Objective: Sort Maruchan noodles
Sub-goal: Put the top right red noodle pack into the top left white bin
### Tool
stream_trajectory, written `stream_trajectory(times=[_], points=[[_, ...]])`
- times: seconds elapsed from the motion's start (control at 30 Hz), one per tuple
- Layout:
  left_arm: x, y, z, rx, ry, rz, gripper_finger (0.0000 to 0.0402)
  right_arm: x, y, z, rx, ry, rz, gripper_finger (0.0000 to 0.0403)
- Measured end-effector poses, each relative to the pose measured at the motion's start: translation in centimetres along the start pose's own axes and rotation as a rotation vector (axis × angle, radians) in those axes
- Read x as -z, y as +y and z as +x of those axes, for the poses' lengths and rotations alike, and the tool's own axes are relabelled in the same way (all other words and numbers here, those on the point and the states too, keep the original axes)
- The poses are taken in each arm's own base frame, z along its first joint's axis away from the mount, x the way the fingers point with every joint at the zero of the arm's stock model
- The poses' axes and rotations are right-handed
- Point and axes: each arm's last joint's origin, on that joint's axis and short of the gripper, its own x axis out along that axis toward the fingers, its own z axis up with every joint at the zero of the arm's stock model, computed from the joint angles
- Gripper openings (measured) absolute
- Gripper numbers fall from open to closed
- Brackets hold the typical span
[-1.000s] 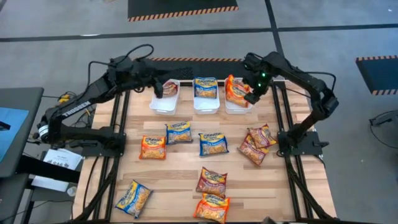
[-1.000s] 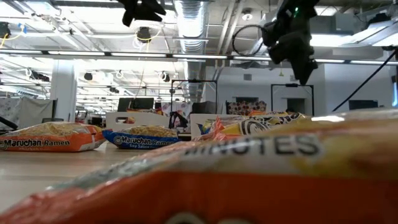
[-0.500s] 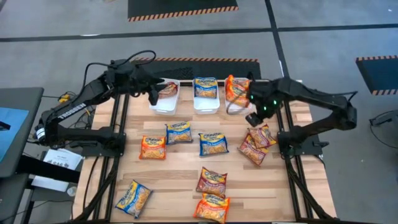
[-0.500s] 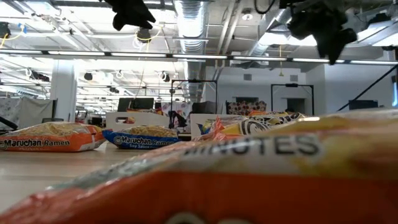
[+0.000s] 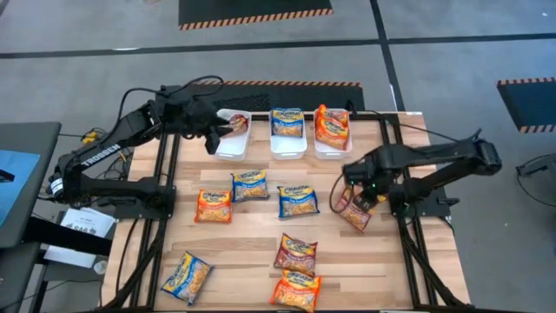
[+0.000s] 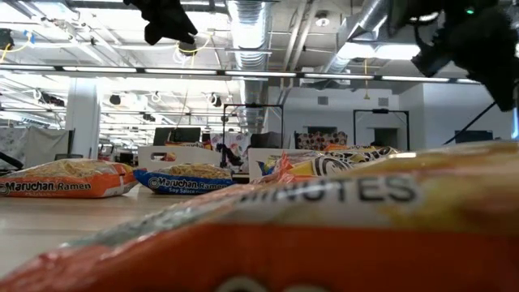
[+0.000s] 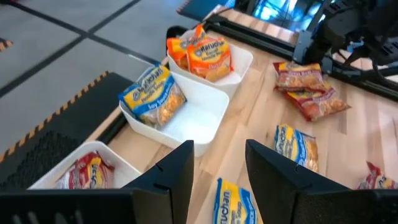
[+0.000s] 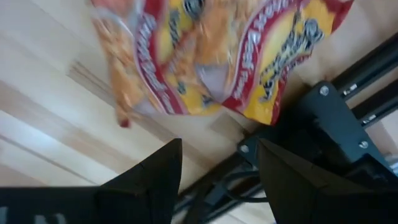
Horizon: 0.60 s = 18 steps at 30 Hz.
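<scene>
Several Maruchan noodles packets lie flat on the wooden table: orange, blue, blue, red, orange, blue. Two overlapping red packets lie at the right. My right gripper hangs open just above them, pointing down, fingertips short of the red packets. My left gripper hovers open and empty at the left bin's near-left corner. That bin holds a red packet.
Three white bins stand in a row at the far edge: the left one, a middle one with a blue packet, and a right one with orange packets. Black frame rails run along both table sides.
My right gripper has swung from over the right bin toward the table's near edge and has sunk, now standing above the two red packets at the right, still open. My left gripper has drawn back a little from the left bin and tipped.
</scene>
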Motion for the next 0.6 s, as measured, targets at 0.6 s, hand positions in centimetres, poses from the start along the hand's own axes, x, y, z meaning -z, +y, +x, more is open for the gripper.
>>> stream_trajectory(times=[0.6], points=[[0.2, 0.0, 0.0, -0.01, 0.017, -0.088, 0.0133, 0.3, 0.4, 5.2, 0.092, -0.078, -0.121, 0.023]])
